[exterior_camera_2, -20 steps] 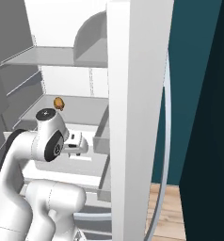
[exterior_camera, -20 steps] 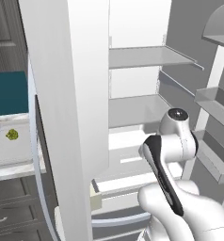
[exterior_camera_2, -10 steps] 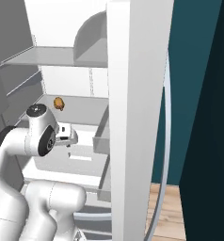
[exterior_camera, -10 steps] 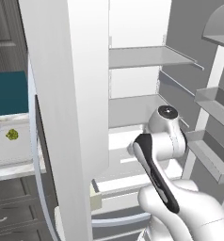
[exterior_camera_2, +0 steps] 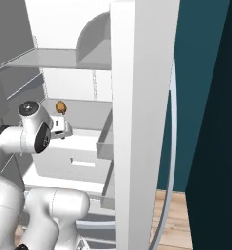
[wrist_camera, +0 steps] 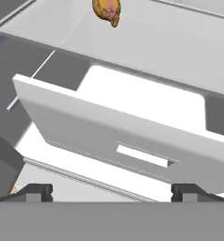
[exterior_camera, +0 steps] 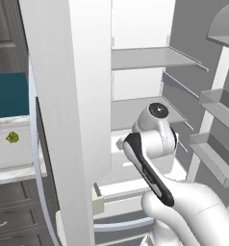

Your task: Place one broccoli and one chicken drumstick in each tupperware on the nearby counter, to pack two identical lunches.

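Swung leftward since the earlier frame, the arm (exterior_camera: pixel 157 144) reaches into the open fridge (exterior_camera: pixel 140 57). Gripper (wrist_camera: pixel 111 190) jaws spread wide, holding nothing, above a white drawer (wrist_camera: pixel 128 141). Drumstick (exterior_camera_2: pixel 61 106) lies on the shelf (wrist_camera: pixel 180 42) behind. Broccoli (exterior_camera: pixel 12 138) sits in a tupperware (exterior_camera: pixel 1 161) on the counter (exterior_camera: pixel 15 175).

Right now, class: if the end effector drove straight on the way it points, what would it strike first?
Probably the white drawer front in the fridge, centred ahead of the end effector. The drumstick sits farther back; depth is uncertain.
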Tool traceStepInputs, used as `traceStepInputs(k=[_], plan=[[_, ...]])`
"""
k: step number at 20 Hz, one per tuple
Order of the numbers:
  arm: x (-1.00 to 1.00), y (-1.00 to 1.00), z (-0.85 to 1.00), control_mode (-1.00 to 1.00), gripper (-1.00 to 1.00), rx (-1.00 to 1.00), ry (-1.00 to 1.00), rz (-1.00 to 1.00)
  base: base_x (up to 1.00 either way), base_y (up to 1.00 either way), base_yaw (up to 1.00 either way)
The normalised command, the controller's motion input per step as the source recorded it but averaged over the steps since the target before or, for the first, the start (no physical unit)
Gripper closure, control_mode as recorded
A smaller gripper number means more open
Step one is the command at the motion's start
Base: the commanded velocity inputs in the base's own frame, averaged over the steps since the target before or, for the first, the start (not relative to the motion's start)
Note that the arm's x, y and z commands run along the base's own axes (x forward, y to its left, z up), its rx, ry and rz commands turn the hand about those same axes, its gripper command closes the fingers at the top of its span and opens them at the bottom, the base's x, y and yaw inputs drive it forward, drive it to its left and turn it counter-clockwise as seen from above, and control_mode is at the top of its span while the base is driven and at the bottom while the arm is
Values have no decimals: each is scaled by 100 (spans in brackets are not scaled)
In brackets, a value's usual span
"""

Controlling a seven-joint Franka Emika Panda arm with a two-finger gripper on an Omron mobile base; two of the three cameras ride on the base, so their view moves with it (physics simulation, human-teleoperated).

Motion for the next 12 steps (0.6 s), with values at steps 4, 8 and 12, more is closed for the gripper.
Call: traceStepInputs(k=[4, 8, 12], plan=[[31, 40, 32, -100, -100, 0, -2, 2, 0, 0, 0], [33, 33, 21, -100, -100, 0, -1, 0, 0, 0, 0], [40, 11, 4, -100, -100, 1, 0, 0, 0, 0, 0]])
